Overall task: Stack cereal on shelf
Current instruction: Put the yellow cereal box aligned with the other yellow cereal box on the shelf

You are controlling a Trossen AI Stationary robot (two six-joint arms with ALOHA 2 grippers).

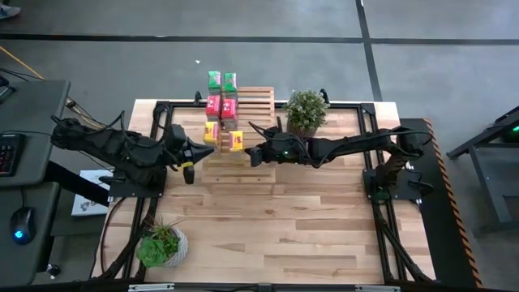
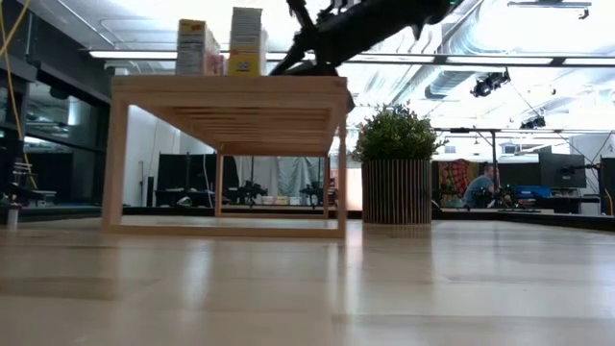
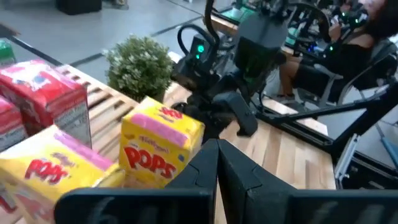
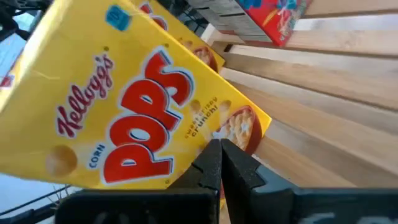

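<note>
The light-wood slatted shelf point(image 1: 258, 99) stands at the table's far middle and also shows in the low view point(image 2: 231, 91). Six small cereal boxes stand on it in two rows: green point(image 1: 214, 79) point(image 1: 230, 80), red point(image 1: 213, 105) point(image 1: 229, 108) and yellow point(image 1: 211, 132) point(image 1: 237, 140). My right gripper point(image 4: 217, 152) is shut. Its tips are at the right yellow box point(image 4: 137, 106), on that box's right side point(image 1: 248, 151). My left gripper point(image 3: 217, 155) is shut and empty, just near of the left yellow box point(image 1: 207, 152). My right gripper's shut fingertips point(image 4: 211, 155) stand at the lower edge of the right yellow box's printed front face point(image 4: 205, 134). They come about level from the table's right. I cannot tell whether they touch it. The box stands on the shelf top.
A potted plant point(image 1: 306, 109) stands right of the shelf at the far edge. A second plant point(image 1: 162, 245) stands at the near left corner. The tabletop's middle and near right point(image 1: 308, 235) are bare wood. A person point(image 2: 485, 183) sits far behind the table.
</note>
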